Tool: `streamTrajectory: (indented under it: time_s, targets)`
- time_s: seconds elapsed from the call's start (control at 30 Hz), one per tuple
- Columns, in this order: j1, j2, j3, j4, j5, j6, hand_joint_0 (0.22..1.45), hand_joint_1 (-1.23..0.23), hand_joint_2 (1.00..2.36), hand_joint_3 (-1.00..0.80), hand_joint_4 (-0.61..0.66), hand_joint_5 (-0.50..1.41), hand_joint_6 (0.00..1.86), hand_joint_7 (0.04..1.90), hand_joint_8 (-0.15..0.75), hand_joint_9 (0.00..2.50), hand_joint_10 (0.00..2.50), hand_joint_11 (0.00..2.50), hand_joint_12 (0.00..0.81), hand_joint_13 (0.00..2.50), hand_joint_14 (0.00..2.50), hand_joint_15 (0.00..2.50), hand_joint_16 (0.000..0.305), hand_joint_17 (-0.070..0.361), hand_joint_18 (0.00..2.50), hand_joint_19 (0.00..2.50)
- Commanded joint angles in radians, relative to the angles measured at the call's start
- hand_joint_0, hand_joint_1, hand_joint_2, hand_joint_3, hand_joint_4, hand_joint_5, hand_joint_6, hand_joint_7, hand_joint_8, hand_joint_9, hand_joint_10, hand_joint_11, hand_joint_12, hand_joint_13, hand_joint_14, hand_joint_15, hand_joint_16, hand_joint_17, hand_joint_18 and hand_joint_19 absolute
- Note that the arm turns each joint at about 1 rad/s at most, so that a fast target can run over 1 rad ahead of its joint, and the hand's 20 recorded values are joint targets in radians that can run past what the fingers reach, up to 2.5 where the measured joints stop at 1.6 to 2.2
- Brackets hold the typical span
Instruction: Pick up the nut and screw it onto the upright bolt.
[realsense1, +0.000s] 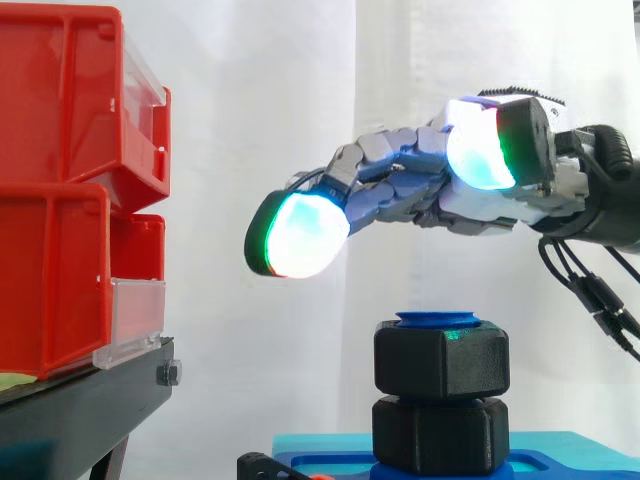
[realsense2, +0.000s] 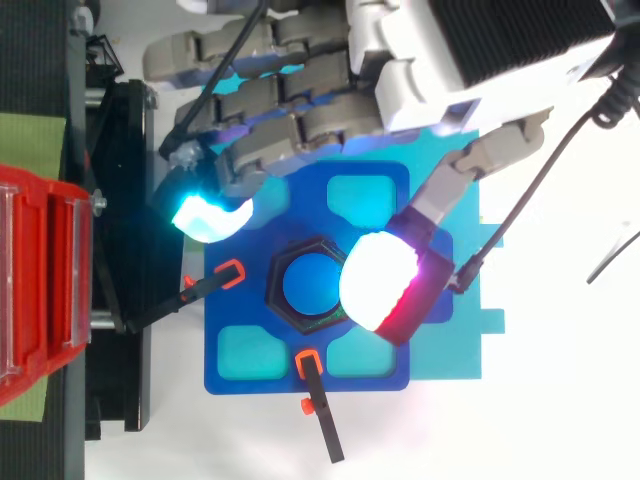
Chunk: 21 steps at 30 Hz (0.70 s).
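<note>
Your hand (realsense1: 420, 190) hung spread and empty above the bolt (realsense1: 438, 320) | nut (realsense1: 441, 361) sat at bolt's top, over a lower nut (realsense1: 440, 436) | pickup looked done; you likely had tightening left.

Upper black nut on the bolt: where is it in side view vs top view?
Side view: upper nut low, right of centre, stacked on a second black nut.
Top view: upper nut is the black hexagon at centre.
Shared landmark: the blue bolt top, showing through the nut.
</note>
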<state>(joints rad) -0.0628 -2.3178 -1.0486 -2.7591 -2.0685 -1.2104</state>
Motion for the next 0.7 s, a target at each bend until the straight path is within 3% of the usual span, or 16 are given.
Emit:
streamTrajectory:
  time_s: [0.0, 0.37, 0.67]
  targets:
    - [0.018, 0.000, -0.028, 0.021, 0.019, 0.011, 0.47, -0.11, 1.00, -0.50, 0.14, -0.21, 0.50, 0.60, 0.204, 0.28, 0.00, 0.00, 0.320, 0.00, 0.00, 0.00, 0.042, 0.094, 0.00, 0.00]
    - [0.040, 0.000, -0.062, 0.022, 0.048, 0.029, 0.47, -0.09, 1.00, -0.50, 0.18, -0.19, 0.50, 0.68, 0.217, 0.30, 0.00, 0.00, 0.320, 0.00, 0.00, 0.00, 0.042, 0.094, 0.00, 0.00]
    - [0.040, 0.000, -0.064, 0.015, 0.048, 0.029, 0.48, -0.10, 1.00, -0.50, 0.23, -0.15, 0.50, 0.82, 0.236, 0.36, 0.00, 0.00, 0.311, 0.02, 0.00, 0.00, 0.040, 0.089, 0.00, 0.00]
